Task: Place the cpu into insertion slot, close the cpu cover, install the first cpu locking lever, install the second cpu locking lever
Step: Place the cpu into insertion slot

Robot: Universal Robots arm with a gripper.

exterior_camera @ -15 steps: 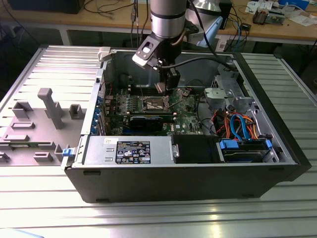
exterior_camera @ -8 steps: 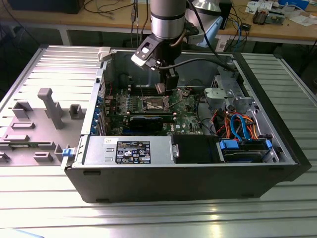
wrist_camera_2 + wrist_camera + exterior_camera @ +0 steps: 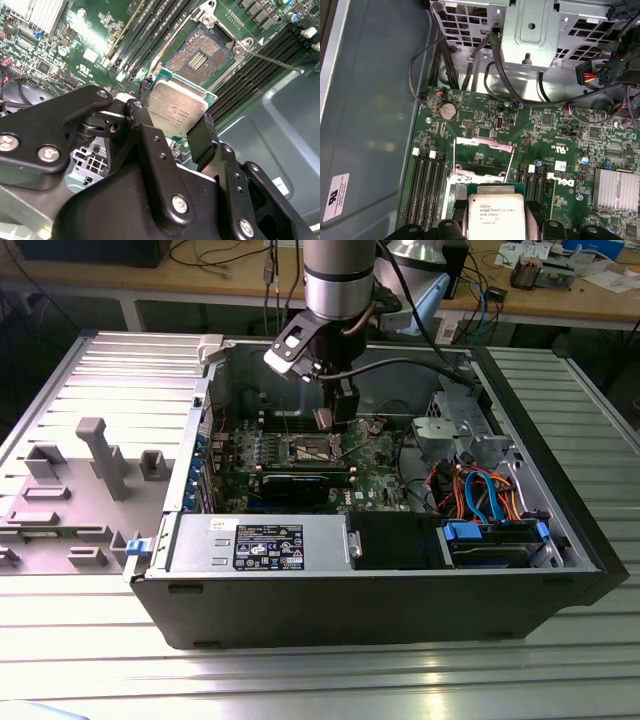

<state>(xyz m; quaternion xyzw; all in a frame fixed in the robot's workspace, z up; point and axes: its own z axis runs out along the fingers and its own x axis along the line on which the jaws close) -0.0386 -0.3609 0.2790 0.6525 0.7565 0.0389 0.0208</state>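
Gripper (image 3: 174, 112) pinching the cpu (image 3: 182, 102) just above the insertion slot (image 3: 200, 55)
cpu cover (image 3: 484, 143) is flipped up, memory slots (image 3: 150, 35) crowd both sides, cables (image 3: 480, 490) bunched nearby.

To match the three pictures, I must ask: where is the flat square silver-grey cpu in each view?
Exterior view: too small to tell; look below the hand, over the green circuit board.
Second wrist view: the flat square silver-grey cpu is gripped between the black fingers.
First wrist view: the cpu, metal top facing the camera.
Shared landmark: the dark square insertion slot with silvery rim, beside the cpu.
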